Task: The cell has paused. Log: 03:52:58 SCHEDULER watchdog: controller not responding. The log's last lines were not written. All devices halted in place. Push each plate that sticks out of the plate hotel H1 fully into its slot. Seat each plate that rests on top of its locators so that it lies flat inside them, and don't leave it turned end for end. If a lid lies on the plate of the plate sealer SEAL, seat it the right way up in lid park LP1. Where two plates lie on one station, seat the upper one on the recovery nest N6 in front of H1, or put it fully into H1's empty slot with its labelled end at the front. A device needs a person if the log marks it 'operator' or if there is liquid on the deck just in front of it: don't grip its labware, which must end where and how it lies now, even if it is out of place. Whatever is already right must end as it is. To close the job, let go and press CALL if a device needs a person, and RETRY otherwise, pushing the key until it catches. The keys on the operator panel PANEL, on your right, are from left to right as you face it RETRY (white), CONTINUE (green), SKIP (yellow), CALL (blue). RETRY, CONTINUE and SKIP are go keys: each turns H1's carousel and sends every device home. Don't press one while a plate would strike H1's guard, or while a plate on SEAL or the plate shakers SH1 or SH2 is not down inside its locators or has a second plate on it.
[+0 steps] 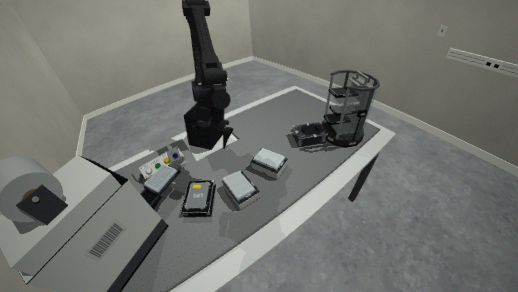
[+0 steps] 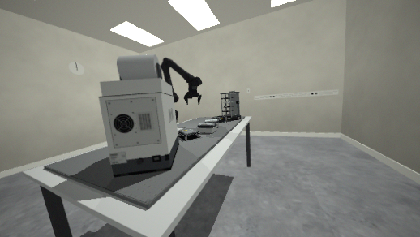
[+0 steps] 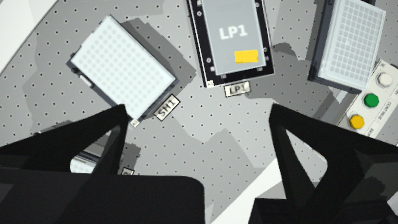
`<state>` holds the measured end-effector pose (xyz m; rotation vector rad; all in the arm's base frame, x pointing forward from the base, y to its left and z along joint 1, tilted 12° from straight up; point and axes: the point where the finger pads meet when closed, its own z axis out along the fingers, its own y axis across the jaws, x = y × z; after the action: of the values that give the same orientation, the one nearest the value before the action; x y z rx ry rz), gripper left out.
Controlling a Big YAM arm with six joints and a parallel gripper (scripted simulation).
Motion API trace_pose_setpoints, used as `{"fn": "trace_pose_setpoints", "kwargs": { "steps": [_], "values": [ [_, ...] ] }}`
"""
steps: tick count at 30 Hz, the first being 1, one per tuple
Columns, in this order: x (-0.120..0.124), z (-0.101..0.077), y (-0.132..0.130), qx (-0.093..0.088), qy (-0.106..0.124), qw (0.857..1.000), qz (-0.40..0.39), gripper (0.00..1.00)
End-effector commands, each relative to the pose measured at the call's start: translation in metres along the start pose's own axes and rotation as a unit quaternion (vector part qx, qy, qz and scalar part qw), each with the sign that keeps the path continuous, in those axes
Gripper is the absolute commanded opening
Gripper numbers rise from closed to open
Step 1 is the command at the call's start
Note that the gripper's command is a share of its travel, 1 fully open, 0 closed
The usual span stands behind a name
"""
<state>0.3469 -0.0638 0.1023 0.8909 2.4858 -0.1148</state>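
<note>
Above the desk (image 1: 320,165), high over the stations, claw (image 3: 197,130) spread wide and gripping nothing, with lid park LP1 (image 3: 231,35) straight ahead, long axis pointing away, and the SH1 plate (image 3: 121,75) ahead-left, askew.

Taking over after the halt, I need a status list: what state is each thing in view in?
Gripper: open, holding nothing, above the deck.
Lid park LP1: a clear lid in it, yellow mark showing.
SH1 plate: lies on its station.
SEAL plate: uncovered, no lid.
PANEL: keys unpressed.
</note>
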Motion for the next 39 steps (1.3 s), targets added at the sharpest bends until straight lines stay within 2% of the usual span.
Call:
{"fn": "trace_pose_setpoints", "kwargs": {
  "steps": [1, 2, 3, 6, 8, 12, 18, 19, 23, 25, 28, 32, 33, 39],
  "values": [
    [-0.017, -0.025, 0.02, -0.024, 0.001, 0.997, -0.075, 1.0],
    [-0.013, -0.027, 0.023, -0.028, 0.009, 0.996, -0.089, 1.0],
    [-0.009, -0.022, 0.022, -0.028, 0.024, 0.994, -0.105, 1.0],
    [0.0, -0.034, 0.029, -0.046, 0.038, 0.988, -0.145, 1.0],
    [0.0, -0.034, 0.029, -0.046, 0.038, 0.988, -0.145, 1.0],
    [0.017, -0.043, 0.036, -0.067, 0.067, 0.975, -0.2, 1.0],
    [0.043, -0.056, 0.046, -0.102, 0.109, 0.948, -0.28, 1.0],
    [0.048, -0.049, 0.045, -0.103, 0.128, 0.942, -0.294, 1.0],
    [0.063, -0.061, 0.05, -0.133, 0.148, 0.918, -0.343, 1.0],
    [0.063, -0.061, 0.05, -0.133, 0.148, 0.918, -0.343, 1.0],
    [0.076, -0.063, 0.053, -0.152, 0.171, 0.896, -0.38, 1.0],
    [0.077, -0.066, 0.053, -0.154, 0.17, 0.895, -0.382, 1.0],
    [0.083, -0.06, 0.046, -0.149, 0.174, 0.899, -0.373, 1.0],
    [0.083, -0.06, 0.046, -0.149, 0.174, 0.899, -0.373, 1.0]
  ]
}}
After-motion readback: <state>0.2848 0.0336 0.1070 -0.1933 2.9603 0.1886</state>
